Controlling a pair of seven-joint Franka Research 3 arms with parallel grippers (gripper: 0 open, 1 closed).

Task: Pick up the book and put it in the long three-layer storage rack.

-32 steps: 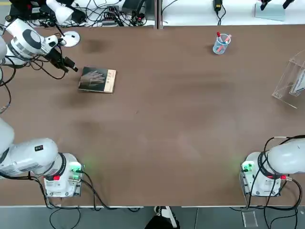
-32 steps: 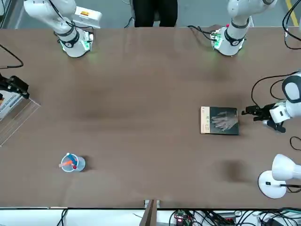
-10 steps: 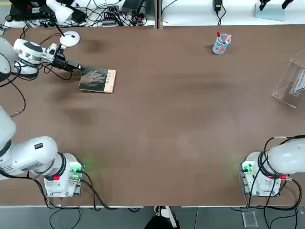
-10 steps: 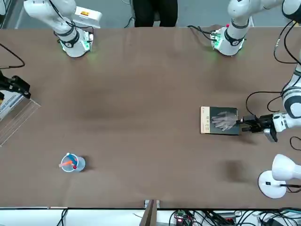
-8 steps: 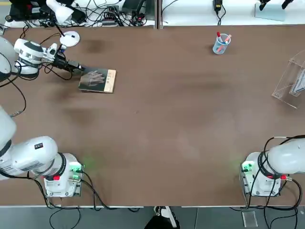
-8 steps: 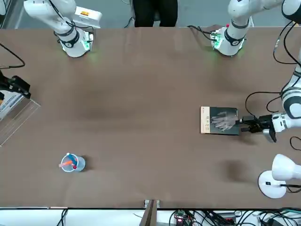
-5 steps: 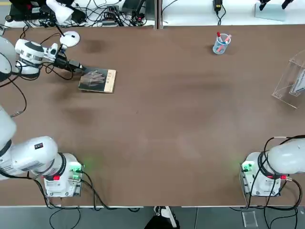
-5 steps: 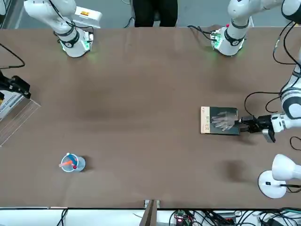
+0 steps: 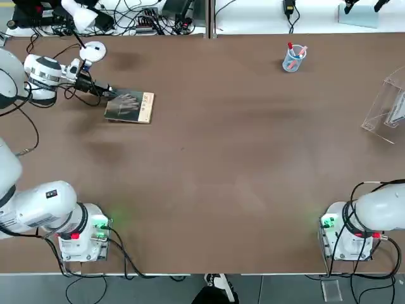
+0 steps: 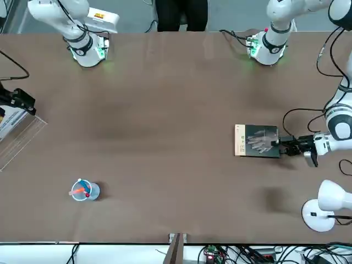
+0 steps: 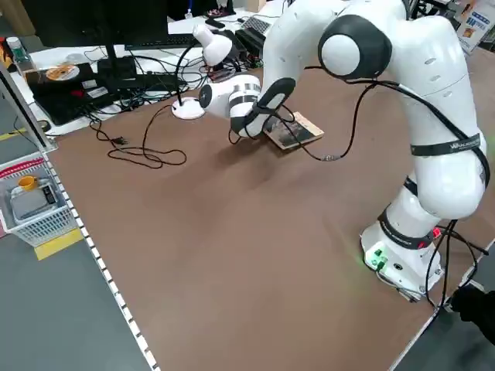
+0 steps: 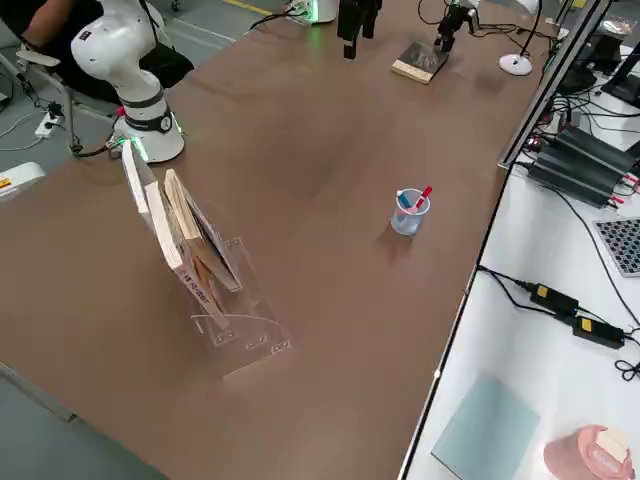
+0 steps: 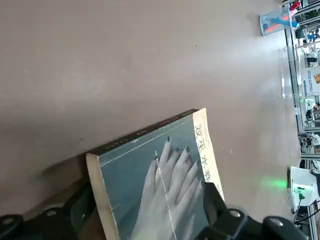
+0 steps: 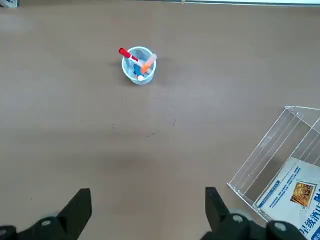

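**A:** Left wrist view: what is the left gripper (image 13: 150, 220) doing?

**B:** Its fingers (image 13: 212, 197) are standing spread, straddling one short edge of the book (image 13: 160, 175). One finger is sitting at each side of that edge; firm clamping cannot be confirmed.

**A:** Where is the book lying?

**B:** Top view: the book (image 9: 130, 106) is lying flat on the table (image 9: 221, 158), at the far left, tan strip facing away from the left gripper (image 9: 107, 93). A white desk lamp (image 9: 85, 25) is standing near it.

**A:** And the right gripper?

**B:** Right wrist view: the right gripper (image 14: 145, 210) is hanging above the table with fingers wide apart, holding nothing.

**A:** The rack?

**B:** The long three-layer storage rack (image 9: 387, 107) is standing at the table's right edge, well apart from the book, with printed booklets (image 12: 185, 245) inside. A clear pen cup (image 9: 293, 58) is standing near the far edge.
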